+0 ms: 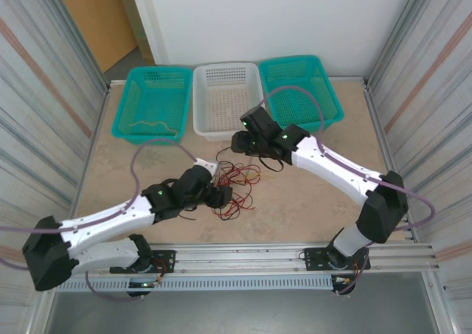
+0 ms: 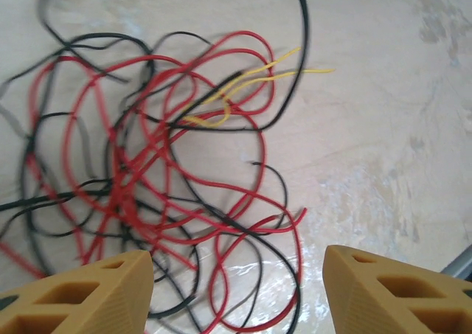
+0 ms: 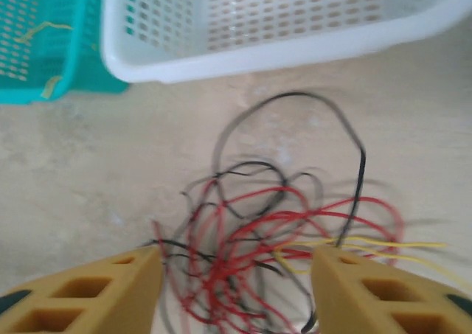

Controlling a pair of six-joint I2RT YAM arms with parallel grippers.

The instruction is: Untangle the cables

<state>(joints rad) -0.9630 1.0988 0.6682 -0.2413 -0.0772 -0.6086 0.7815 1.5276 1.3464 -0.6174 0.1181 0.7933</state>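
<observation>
Nearest the arm bases, the left tool (image 1: 221,195) sits low over the counter (image 1: 310,194) at the near-left edge of the cables (image 1: 236,181). In its wrist view the left tool (image 2: 237,279) has its two tan fingers (image 2: 96,293) spread wide with nothing pinched. The cables (image 2: 147,172) lie loose on the counter (image 2: 383,127), starting between the fingertips and spreading ahead and to the left. They form a knot of red and black loops, with a thin yellow strand (image 2: 251,76) crossing the far side of the heap.

The tangle sits in the middle of the counter, between the two tools. The right tool (image 1: 237,141) hangs at the far side of it, just beside the heap. Its wrist view is blurred, but the right tool (image 3: 236,275) shows its fingers (image 3: 88,297) parted, gripping nothing. The cables (image 3: 251,253) lie between and just beyond the fingertips. One black loop arcs towards the baskets and a yellow strand trails off to the right.

Beyond the heap, three baskets stand in a row at the far edge. The white basket (image 1: 225,67) is in the middle, with a clear strip of counter between it and the tangle. The left teal basket (image 1: 155,74) holds a wavy yellow-tan cable (image 1: 151,124). The right teal basket (image 1: 299,60) is partly crossed by the right arm's hose.
</observation>
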